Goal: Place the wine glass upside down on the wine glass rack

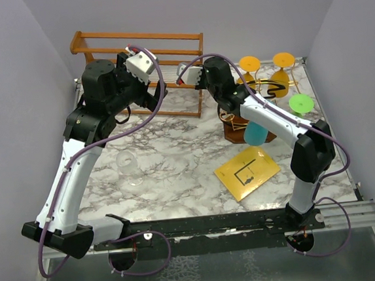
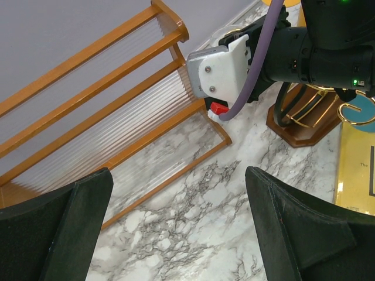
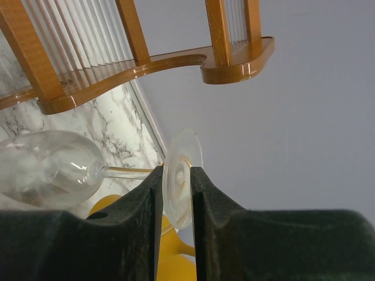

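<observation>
I am watching the right gripper [image 3: 177, 171] through its wrist camera, and its two fingers are opening around the foot of the wine glass [image 3: 58, 167], the thin disc sitting edge-on between the pads. The glass is hanging upside down. Its stem is running straight down from the fingers, and the bowl is pointing out to the left in that view, just below the curved end of the wooden shelf [image 1: 136, 43].

From the top camera I am seeing this gripper letting go of the glass at the shelf's right end, above the marble table [image 1: 175, 154]. The wine glass rack [image 1: 231, 134] is standing off to the right of it, with this glass and orange, green and teal glasses hanging upside down on its gold wire.

The left gripper [image 2: 179, 172] is hovering over the marble in front of the shelf, its fingers spread wide with nothing between them.
</observation>
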Robot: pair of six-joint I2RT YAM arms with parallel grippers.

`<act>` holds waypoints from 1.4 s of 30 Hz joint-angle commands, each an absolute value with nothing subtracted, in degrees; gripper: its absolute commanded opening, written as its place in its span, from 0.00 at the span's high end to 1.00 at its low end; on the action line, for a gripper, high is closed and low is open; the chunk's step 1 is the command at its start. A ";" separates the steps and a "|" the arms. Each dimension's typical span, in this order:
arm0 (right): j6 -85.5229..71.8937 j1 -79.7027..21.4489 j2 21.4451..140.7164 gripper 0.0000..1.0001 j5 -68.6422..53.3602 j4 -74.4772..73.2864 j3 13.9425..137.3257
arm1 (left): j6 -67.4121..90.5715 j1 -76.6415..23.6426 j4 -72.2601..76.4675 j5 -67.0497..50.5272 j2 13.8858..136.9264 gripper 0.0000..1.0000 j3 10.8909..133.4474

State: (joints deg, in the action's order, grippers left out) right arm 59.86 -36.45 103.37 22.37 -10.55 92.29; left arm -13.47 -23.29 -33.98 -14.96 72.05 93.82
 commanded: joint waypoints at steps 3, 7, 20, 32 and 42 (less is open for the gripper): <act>57.92 -37.34 100.35 0.72 20.72 -11.34 92.12 | -14.14 -22.94 -32.88 -15.04 70.54 0.01 92.99; 57.04 -37.77 100.12 0.66 20.53 -12.88 92.57 | -14.36 -22.94 -33.25 -15.00 70.31 0.01 92.85; 50.66 -38.58 99.25 0.53 15.37 -18.87 96.27 | -14.76 -22.20 -33.56 -11.09 69.31 0.01 91.97; 38.60 -38.67 94.07 0.47 2.66 -24.88 98.00 | -14.19 -17.40 -36.74 -8.71 68.05 0.01 90.14; 29.63 -38.58 84.99 0.45 -6.13 -25.49 94.40 | -20.14 -11.51 -46.32 -14.23 64.41 0.02 83.13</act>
